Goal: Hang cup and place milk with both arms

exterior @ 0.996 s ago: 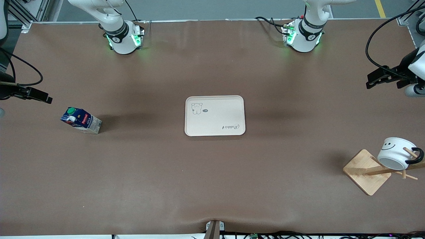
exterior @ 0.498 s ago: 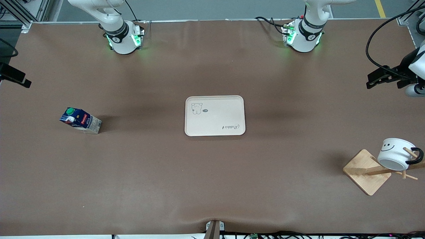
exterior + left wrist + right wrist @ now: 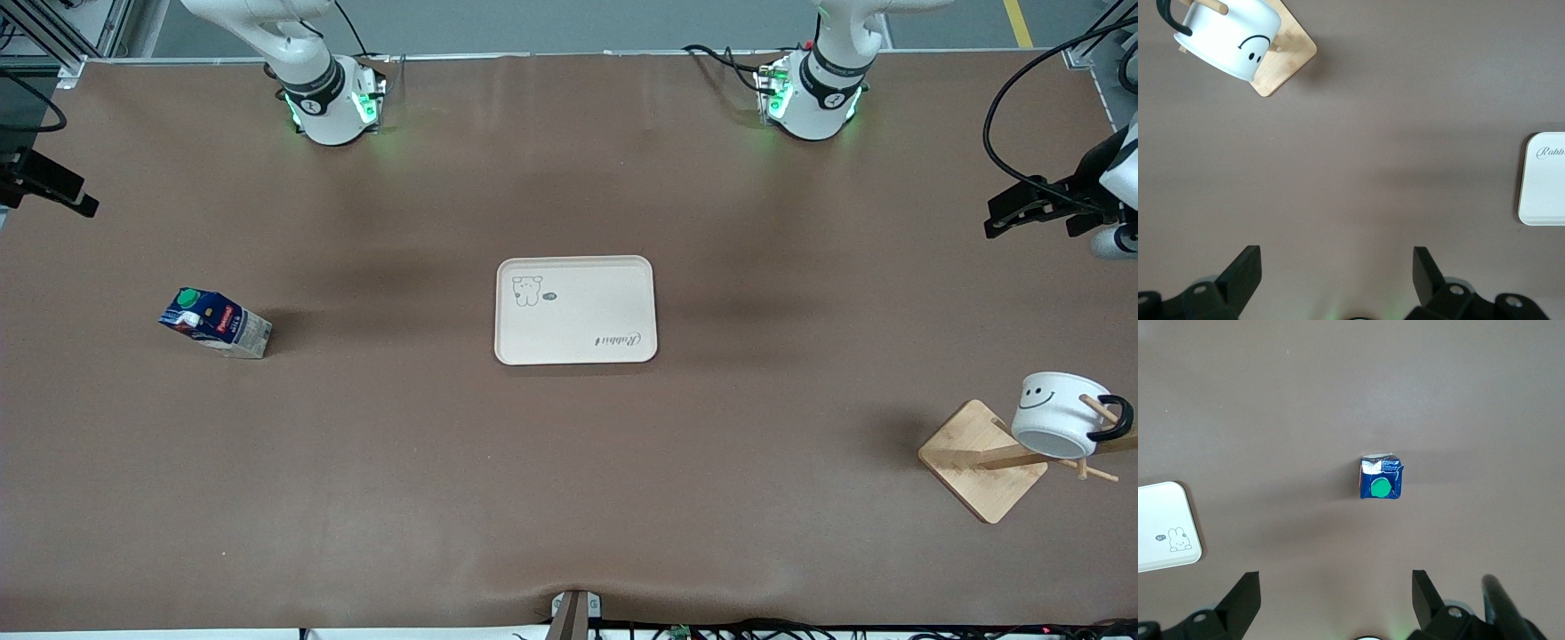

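The milk (image 3: pixel 215 323), a dark blue carton with a green cap, stands on the brown table toward the right arm's end. In the right wrist view the milk (image 3: pixel 1380 480) is seen from above, well apart from my open right gripper (image 3: pixel 1336 590). That right gripper (image 3: pixel 71 194) hangs at the table's end, empty. The cup (image 3: pixel 1058 413), white with a smiley face, hangs by its black handle on a peg of a wooden rack (image 3: pixel 978 462). My left gripper (image 3: pixel 1005 213) hovers open and empty over that end of the table, with the cup (image 3: pixel 1228 33) away from its fingers (image 3: pixel 1245 273).
A cream tray (image 3: pixel 575 309) with a rabbit drawing lies at the table's middle, and shows in both wrist views as the tray (image 3: pixel 1545 180) and the tray (image 3: pixel 1165 527). Black cables trail from both wrists. The arms' green-lit bases (image 3: pixel 333 107) stand along one long edge.
My right gripper has drawn away from the milk, out toward the table's end. The left gripper has shifted only slightly. Milk, cup and tray have stayed put.
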{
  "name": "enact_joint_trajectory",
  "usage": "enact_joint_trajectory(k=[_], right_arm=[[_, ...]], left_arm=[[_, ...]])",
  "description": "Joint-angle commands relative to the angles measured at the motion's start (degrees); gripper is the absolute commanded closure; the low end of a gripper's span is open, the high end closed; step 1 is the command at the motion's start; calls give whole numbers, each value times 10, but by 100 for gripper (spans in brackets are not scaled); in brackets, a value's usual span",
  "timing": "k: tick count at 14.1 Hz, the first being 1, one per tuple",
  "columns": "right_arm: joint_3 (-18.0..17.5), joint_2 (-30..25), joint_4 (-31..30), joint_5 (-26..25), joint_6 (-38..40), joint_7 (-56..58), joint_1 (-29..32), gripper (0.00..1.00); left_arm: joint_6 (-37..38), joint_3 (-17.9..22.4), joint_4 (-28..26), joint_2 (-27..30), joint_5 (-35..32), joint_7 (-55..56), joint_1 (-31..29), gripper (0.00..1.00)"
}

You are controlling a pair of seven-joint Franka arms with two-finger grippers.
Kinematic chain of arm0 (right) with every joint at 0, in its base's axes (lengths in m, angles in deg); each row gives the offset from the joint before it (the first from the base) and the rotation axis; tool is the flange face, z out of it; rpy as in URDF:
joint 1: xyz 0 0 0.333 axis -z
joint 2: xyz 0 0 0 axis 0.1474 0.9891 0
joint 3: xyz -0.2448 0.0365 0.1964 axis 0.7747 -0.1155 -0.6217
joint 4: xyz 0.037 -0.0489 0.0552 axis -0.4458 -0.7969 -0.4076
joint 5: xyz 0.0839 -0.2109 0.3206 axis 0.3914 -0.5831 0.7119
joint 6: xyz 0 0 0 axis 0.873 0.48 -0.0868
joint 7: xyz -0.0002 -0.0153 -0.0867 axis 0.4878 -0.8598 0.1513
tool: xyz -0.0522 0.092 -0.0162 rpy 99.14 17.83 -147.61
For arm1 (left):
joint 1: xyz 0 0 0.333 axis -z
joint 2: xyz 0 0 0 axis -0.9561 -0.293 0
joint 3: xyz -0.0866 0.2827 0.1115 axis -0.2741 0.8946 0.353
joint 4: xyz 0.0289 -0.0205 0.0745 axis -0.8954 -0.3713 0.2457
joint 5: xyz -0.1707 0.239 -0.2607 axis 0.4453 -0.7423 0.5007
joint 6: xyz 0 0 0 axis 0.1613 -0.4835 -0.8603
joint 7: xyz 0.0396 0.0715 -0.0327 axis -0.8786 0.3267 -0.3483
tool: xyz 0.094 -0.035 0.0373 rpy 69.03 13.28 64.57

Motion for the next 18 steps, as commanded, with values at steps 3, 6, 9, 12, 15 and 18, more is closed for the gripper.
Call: enact_joint_trajectory(k=[3,6,9,12,15,18], right_arm=[[-1,-10,19,-11,-8,3,-3,0],[-1,-9,19,-11,-8,3,-1,0],[-1,-8,20,-11,-9,3,2,0],[-1,-8,20,-11,-9,3,3,0],[0,-7,20,-12,-9,3,3,0],[0,-7,20,-13,-9,3,4,0]], left_arm=[[3,-2,6,2,-1,2,1,0],[3,-2,6,1,-1,2,1,0],[3,-2,6,0,-1,2,0,0],[3,-2,6,0,-1,0,-3,0],[4,-2,6,0,-1,1,-2,0],[4,-2,6,0,-1,1,-3,0]])
